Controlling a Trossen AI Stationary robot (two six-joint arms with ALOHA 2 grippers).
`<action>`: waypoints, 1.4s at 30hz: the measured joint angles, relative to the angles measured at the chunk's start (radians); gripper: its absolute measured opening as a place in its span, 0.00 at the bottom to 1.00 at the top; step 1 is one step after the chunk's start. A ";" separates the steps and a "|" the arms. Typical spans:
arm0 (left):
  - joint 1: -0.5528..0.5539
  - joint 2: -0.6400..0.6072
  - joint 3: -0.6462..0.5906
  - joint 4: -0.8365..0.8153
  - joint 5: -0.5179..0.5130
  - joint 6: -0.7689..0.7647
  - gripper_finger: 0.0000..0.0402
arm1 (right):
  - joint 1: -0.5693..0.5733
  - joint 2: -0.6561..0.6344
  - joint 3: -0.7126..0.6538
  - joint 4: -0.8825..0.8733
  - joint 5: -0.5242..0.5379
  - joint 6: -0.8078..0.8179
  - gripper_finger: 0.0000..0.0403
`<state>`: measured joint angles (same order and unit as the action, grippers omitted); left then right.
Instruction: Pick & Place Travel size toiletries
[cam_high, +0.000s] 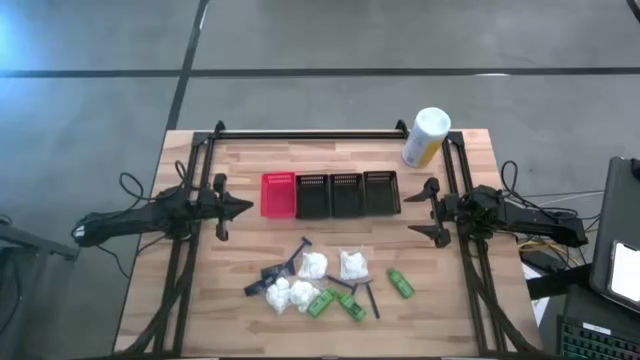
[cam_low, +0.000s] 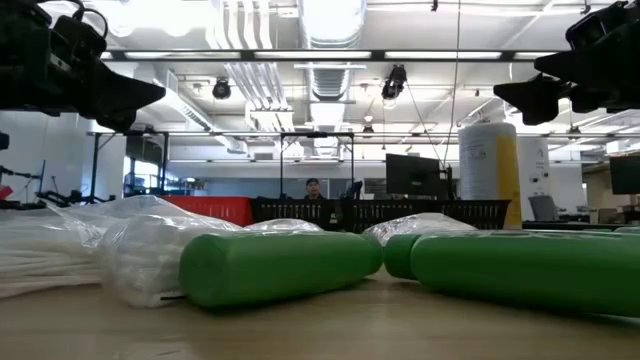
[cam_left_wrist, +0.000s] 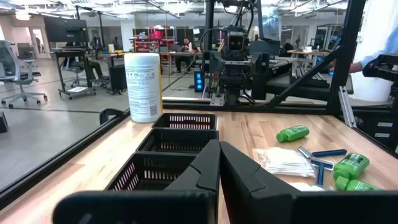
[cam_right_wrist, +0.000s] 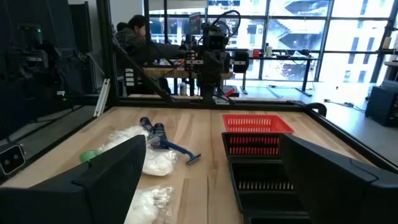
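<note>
The toiletries (cam_high: 320, 283) lie in a loose group on the near half of the wooden table (cam_high: 230, 255), in front of the row of baskets and apart from it. From above they are small, and their shapes are hard to read. The white wrapped bundles (cam_high: 313, 265) sit in the middle of the group. One green bottle (cam_high: 400, 282) lies alone on the right side of the group, with its long axis slanted. Two more green bottles (cam_high: 335, 302) lie close together at the near edge, also slanted. A slim dark razor (cam_high: 372, 297) points almost straight toward the near edge.

The low view is nearly filled by two green bottles (cam_low: 268, 266) lying on their sides, long axis across the picture, and by crumpled plastic wrap (cam_low: 120, 250). They hide most of the table behind them.

Only the wrist views show that some stick pieces are blue razors (cam_right_wrist: 163, 144), lying flat beside the bundles.

The red basket (cam_high: 278, 194) and three black baskets (cam_high: 346, 194) stand in one row, touching each other. The white and yellow canister (cam_high: 425, 137) stands upright near the far right corner; it only looks tilted in the high view.

The left gripper (cam_high: 243, 207) hangs just left of the red basket, its fingers closed together on nothing. The right gripper (cam_high: 420, 211) hangs right of the black baskets, with its fingers spread wide.
</note>
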<state>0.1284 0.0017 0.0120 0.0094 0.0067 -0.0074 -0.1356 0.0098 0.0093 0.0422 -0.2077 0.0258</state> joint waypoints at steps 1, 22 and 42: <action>0.000 0.000 0.000 0.000 0.000 0.000 0.03 | 0.000 0.000 0.000 0.000 0.000 0.000 0.90; 0.000 0.001 0.000 0.000 0.000 0.000 0.03 | 0.066 0.005 0.001 0.000 0.001 0.000 0.90; 0.000 0.001 0.000 0.001 0.000 0.000 0.03 | 0.066 0.007 0.000 0.102 0.135 1.122 0.90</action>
<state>0.1284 0.0025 0.0120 0.0100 0.0071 -0.0074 -0.0701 0.0165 0.0093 0.1441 -0.0731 1.1481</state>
